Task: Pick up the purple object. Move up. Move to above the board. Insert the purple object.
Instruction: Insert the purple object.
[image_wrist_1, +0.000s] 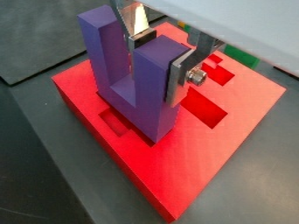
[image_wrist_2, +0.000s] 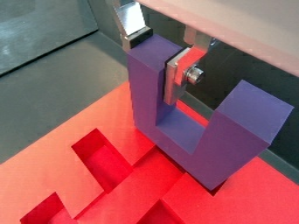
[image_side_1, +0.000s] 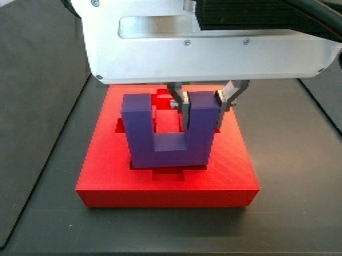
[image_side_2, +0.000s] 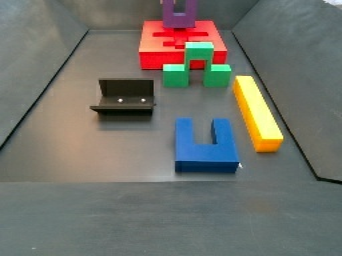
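The purple object (image_wrist_1: 128, 87) is a U-shaped block, held upright with its prongs up. My gripper (image_wrist_1: 152, 59) is shut on one prong, a silver finger on each side, as both wrist views show (image_wrist_2: 156, 57). The block's base is low over the recesses of the red board (image_wrist_1: 222, 149), at its surface; I cannot tell whether it is seated. In a side view the gripper (image_side_1: 203, 100) holds the right prong of the purple object (image_side_1: 167, 140) over the board's middle (image_side_1: 120, 175). In a side view the purple object (image_side_2: 178, 12) and board (image_side_2: 158, 40) are at the far end.
A green stepped block (image_side_2: 197, 62) stands a little in front of the board's near edge. A yellow bar (image_side_2: 257, 112) lies on the right, a blue U-shaped block (image_side_2: 206, 145) in the middle, and the fixture (image_side_2: 123, 97) on the left. Grey walls enclose the floor.
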